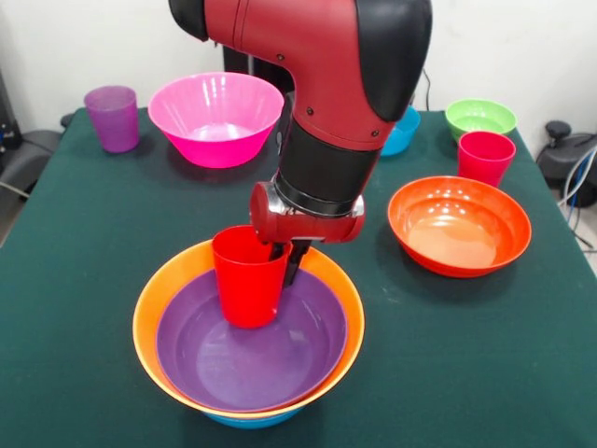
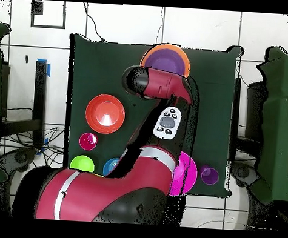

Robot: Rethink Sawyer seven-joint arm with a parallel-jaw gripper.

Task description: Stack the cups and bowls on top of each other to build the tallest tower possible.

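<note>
Nearest the camera, the tower stands as a low, wide nest: a blue bowl showing only as a sliver at the bottom, an orange bowl over it and a purple bowl inside that, with a red cup upright in the purple bowl's far half. Sawyer's gripper comes down from above with its fingers at the cup's right rim, one seemingly inside and one outside; it looks to be pinching the rim, though whether the cup's base already rests on the bowl cannot be told. Left to right across the far side of the green table, the pieces not yet stacked read: a translucent purple cup at the far left corner, a large pink bowl just right of it, a smaller blue bowl mostly hidden behind the arm, a small green bowl, a second red cup just in front of it, and a large red-orange bowl in the right middle ground, well apart from the tower. The overhead view shows the same spread, the arm covering most of the stack. By this reading three bowls and one cup are placed and six pieces are left, so the build is under halfway and so far wider than tall
</note>
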